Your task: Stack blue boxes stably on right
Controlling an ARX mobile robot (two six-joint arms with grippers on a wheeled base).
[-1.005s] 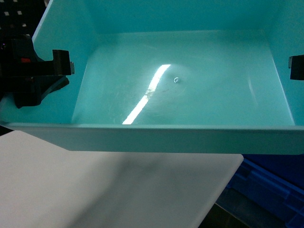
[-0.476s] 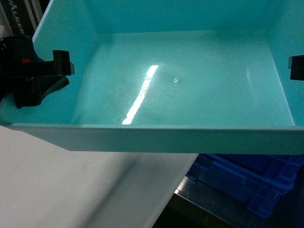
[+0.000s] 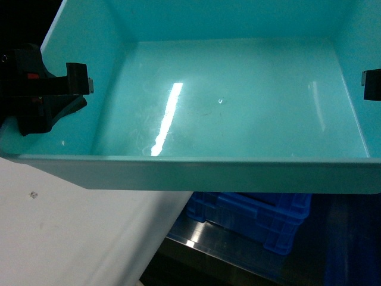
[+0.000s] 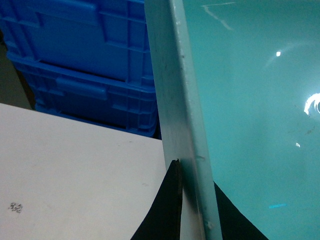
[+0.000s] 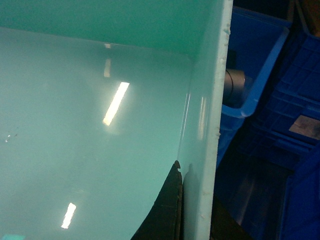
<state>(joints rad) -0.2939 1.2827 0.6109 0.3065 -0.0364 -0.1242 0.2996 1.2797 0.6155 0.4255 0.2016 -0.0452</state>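
Note:
One of the blue boxes, a light turquoise smooth-walled tub (image 3: 238, 101), fills the head view and hangs in the air between both arms. My left gripper (image 3: 66, 88) is shut on the tub's left wall; in the left wrist view its black fingers (image 4: 170, 200) straddle the rim (image 4: 187, 125). My right gripper (image 3: 372, 84) is shut on the right wall at the frame's edge. In the right wrist view one black finger (image 5: 170, 205) lies inside the tub (image 5: 100, 125) against the wall, the other outside. The tub holds nothing.
Under the tub's front wall are dark-blue ribbed crates (image 3: 250, 214) on a metal surface (image 3: 196, 247). A white tabletop (image 3: 71, 238) lies lower left. More dark-blue crates (image 4: 85, 65) stand behind the table, and others (image 5: 285, 110) lie beside the tub's right wall.
The white tabletop has slid left in the head view and the dark-blue crates have come in under the tub. Both grippers keep the same hold on the tub.

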